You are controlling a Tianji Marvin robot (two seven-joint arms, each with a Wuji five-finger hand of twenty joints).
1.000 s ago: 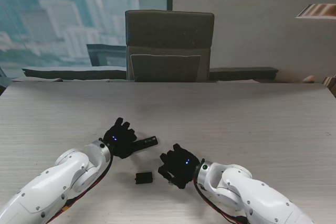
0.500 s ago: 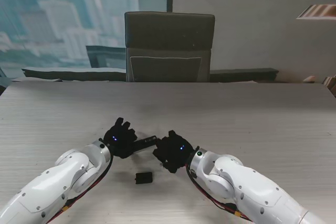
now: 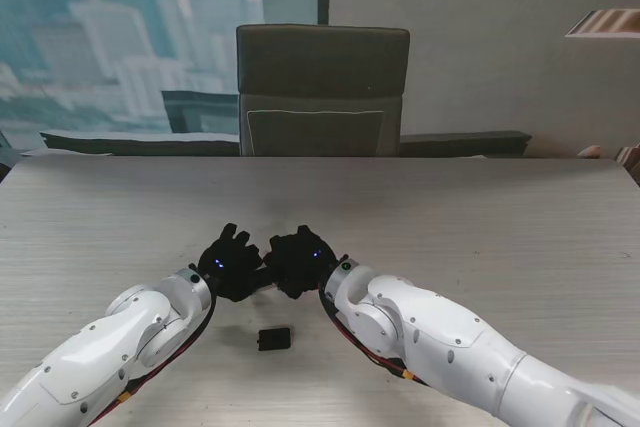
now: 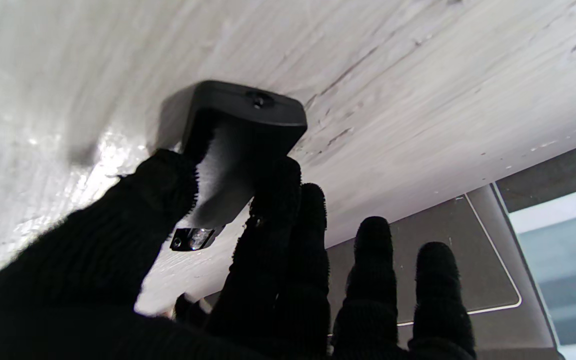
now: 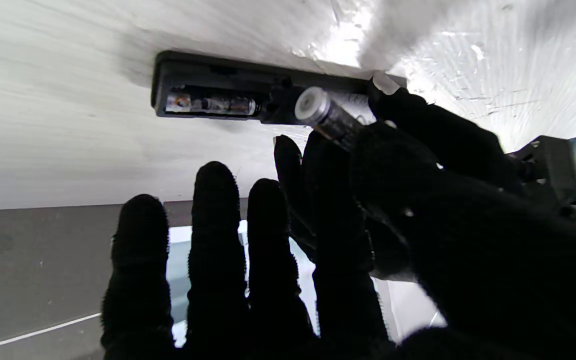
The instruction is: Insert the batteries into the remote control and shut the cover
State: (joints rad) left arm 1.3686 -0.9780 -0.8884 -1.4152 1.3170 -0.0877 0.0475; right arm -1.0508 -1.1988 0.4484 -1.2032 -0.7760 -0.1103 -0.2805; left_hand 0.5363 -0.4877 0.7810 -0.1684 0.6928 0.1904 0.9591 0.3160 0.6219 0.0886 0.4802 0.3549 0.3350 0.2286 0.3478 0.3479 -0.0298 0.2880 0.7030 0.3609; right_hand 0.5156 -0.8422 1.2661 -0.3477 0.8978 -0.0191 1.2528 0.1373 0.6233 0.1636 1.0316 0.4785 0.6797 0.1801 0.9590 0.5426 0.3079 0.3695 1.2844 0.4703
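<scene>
The long black plastic remote control (image 5: 248,97) is held over the pale wood-grain table (image 3: 480,227), its battery bay uncovered; one silvery cylindrical battery (image 5: 208,105) already sits in the end of the bay away from the hands. In the stand view the remote is hidden under the two gloved hands, which meet over it near the table's middle. A second metal-capped cylindrical battery (image 5: 327,116) is tilted, its shiny flat end pointing at the bay and just beside the remote's rim; whether it touches the remote cannot be told.

The right hand (image 3: 298,260), in a fuzzy black knit glove, pinches that second battery between thumb and forefinger, while its other fingers (image 5: 215,220) stretch out straight and close together past the remote. Its white arm reaches in across the table from the right.

The left hand (image 3: 231,262), gloved alike, clamps the remote's other end: thumb on one side, forefinger on the other, the remaining fingers (image 4: 378,270) extended and slightly apart beyond it.

A small black rectangular plastic cover (image 3: 274,338) lies flat on the table, apart from the remote and nearer to me.

A grey upholstered chair (image 3: 322,87) stands beyond the table's far edge, straight across from the remote.
</scene>
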